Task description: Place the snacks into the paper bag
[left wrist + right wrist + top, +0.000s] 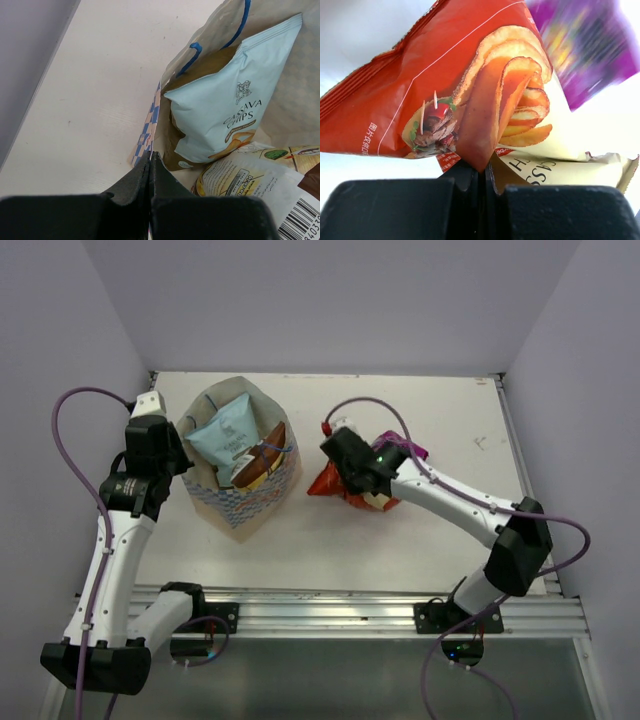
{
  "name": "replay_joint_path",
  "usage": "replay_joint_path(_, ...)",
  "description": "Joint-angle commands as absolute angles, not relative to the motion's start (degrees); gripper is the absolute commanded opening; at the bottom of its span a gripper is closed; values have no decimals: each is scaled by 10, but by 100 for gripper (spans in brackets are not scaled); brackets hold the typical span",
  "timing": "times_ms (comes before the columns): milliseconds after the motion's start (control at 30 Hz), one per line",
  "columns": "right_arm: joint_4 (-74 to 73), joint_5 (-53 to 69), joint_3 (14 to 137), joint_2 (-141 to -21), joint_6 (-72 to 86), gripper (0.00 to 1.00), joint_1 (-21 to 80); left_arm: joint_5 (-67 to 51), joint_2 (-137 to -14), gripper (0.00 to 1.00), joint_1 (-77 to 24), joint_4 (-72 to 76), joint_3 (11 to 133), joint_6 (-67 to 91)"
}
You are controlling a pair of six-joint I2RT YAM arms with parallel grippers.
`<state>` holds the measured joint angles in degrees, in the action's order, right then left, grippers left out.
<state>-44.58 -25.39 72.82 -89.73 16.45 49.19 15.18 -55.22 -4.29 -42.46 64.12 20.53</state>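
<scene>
The paper bag stands open at the left, zigzag pattern outside. Inside it are the light blue chip bag and the brown-and-dark-red chip bag. My left gripper is shut on the bag's left rim; in the left wrist view the gripper pinches the patterned wall beside the light blue bag. My right gripper is shut on a fold of the red-and-cream chip bag, also in the right wrist view, gripper. The purple packet lies just behind it.
White walls close in on the left, back and right. A metal rail runs along the table's near edge. A cream-and-brown surface with dark lettering lies under the red bag; I cannot tell if it is part of it.
</scene>
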Motion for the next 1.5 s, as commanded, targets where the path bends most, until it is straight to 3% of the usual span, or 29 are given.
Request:
replay_joint_path(0,-492,-359,972,-903,96,0,493,149,-548,0,-47,-418,639,211)
replay_joint_path(33,-497,-379,1073,-919,82,0,494,148,-548,0,-47,-417,639,211)
replay_joint_path(167,-445,-382,1291,-1010,26,0,494,147,-546,0,-47,-419,639,211)
replay_joint_path(333,-316,-200,1438,-1102,61,0,493,150,-544,0,-47,-420,640,211)
replay_joint_path(500,-258,57,1401,-1157,234,0,494,155,-541,0,-47,-420,642,209)
replay_joint_path(600,-257,131,1359,-1180,282,0,499,156,-539,0,-47,-420,644,209)
replay_joint_path(767,-352,125,1325,-1201,267,0,515,159,-537,0,-47,-420,645,208)
replay_joint_path(1000,-601,88,1434,-1246,206,0,515,158,-534,0,-47,-417,642,208)
replay_joint_path(1467,-532,114,1447,-1145,189,0,533,144,-529,0,-47,-410,633,211)
